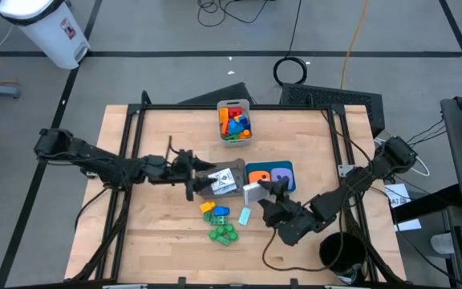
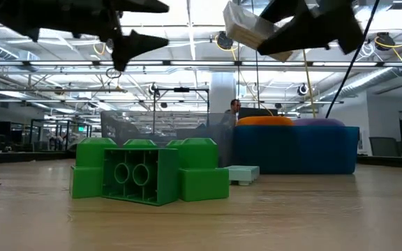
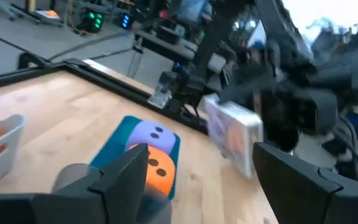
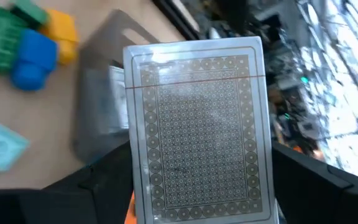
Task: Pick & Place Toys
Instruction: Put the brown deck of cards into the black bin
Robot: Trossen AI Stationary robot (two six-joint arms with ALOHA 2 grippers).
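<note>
White-edged card pack (image 4: 197, 127) is hanging in the right gripper (image 1: 261, 193), jaws clamped on it above the teal tray's left edge. Left gripper (image 1: 189, 177), jaws spread and holding nothing, is hovering beside it over the wooden table (image 1: 151, 241), open hall behind.

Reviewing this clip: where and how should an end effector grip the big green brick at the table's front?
Grip the green brick across its flat side walls, coming straight down from above. It lies on the table with open space toward the front edge; the blue brick and yellow brick crowd its far side.
</note>
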